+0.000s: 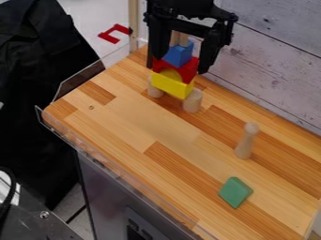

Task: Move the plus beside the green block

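Near green block (pixel 235 192), wooden pin (pixel 246 141), block stack (pixel 171 84) beyond

Smooth, faintly glossy wood tabletop (pixel 134 126); matt wooden peg (pixel 246 143); clear, shiny plastic-looking edging (pixel 119 169).

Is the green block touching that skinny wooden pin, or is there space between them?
Apart. The camera view shows a strip of wooden tabletop between the green block and the wooden pin.
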Robot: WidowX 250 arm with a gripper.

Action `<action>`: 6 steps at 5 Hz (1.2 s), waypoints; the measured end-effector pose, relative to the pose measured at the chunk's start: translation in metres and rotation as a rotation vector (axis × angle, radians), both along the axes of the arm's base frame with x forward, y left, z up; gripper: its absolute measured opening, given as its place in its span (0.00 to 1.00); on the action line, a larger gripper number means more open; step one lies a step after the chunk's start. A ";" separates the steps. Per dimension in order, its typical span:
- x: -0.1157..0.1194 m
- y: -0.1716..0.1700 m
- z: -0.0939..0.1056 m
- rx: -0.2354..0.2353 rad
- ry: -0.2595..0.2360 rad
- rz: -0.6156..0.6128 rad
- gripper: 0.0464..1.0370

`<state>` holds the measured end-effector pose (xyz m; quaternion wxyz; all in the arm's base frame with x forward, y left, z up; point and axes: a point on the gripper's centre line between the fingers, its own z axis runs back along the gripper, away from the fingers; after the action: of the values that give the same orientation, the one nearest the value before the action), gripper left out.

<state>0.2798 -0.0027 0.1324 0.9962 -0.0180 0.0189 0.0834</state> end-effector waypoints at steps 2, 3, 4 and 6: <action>-0.004 0.001 -0.014 0.007 0.036 0.048 0.96; -0.004 0.004 -0.010 0.002 0.009 0.089 0.96; -0.001 0.011 -0.008 -0.008 -0.006 0.134 0.96; 0.020 0.024 0.017 -0.007 -0.106 0.167 0.96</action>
<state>0.2993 0.0215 0.1489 0.9852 -0.0274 -0.0352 0.1653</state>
